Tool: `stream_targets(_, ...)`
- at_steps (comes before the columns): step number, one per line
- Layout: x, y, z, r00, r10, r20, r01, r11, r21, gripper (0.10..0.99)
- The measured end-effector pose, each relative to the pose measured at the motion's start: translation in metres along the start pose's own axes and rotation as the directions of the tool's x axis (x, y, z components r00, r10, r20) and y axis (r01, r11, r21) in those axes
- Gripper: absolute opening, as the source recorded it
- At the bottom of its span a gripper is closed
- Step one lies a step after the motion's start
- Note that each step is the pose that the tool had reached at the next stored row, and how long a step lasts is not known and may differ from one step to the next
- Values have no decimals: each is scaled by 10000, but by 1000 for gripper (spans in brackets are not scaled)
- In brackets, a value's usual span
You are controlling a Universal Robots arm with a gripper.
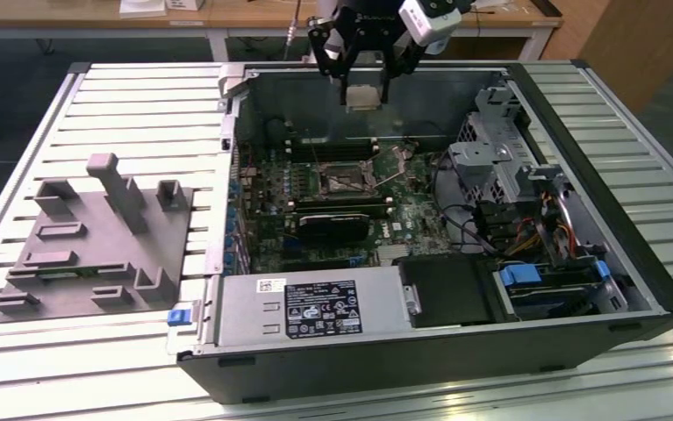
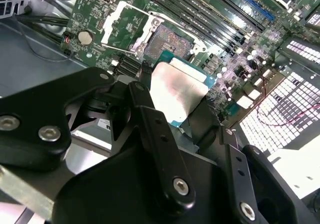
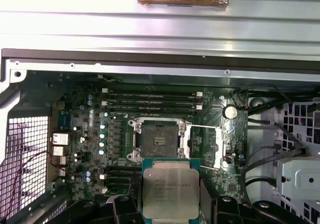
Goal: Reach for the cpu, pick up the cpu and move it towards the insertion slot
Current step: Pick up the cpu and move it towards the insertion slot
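Observation:
My gripper (image 1: 362, 95) hangs over the inside of the open computer case, near its far wall, shut on the cpu (image 1: 362, 95), a pale silvery square chip. Both wrist views show the cpu (image 3: 167, 192) (image 2: 176, 95) clamped between the black fingers (image 2: 150, 119), nearly level over the green motherboard. The insertion slot (image 1: 345, 180) sits in the middle of the board, a square socket with a shiny frame and dark centre, its lid swung open. In the first wrist view the insertion slot (image 3: 157, 139) lies just beyond the cpu's edge; in the second wrist view the insertion slot (image 2: 167, 39) is also close to it.
A grey plastic fixture (image 1: 90, 241) with upright blocks lies on the slatted table at the exterior view's left. Inside the case are a black finned module (image 1: 339, 226), a power supply (image 1: 312, 307), drive bays (image 1: 511, 167) and cables (image 1: 524, 232). The case walls (image 1: 233, 114) ring the board.

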State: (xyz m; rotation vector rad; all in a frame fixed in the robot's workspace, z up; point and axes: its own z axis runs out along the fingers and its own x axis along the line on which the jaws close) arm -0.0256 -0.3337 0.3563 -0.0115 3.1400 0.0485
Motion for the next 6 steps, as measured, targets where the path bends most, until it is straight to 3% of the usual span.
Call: stream_targets(6,-1,0,-2,10000,-1,-1,1,10000,2,541)
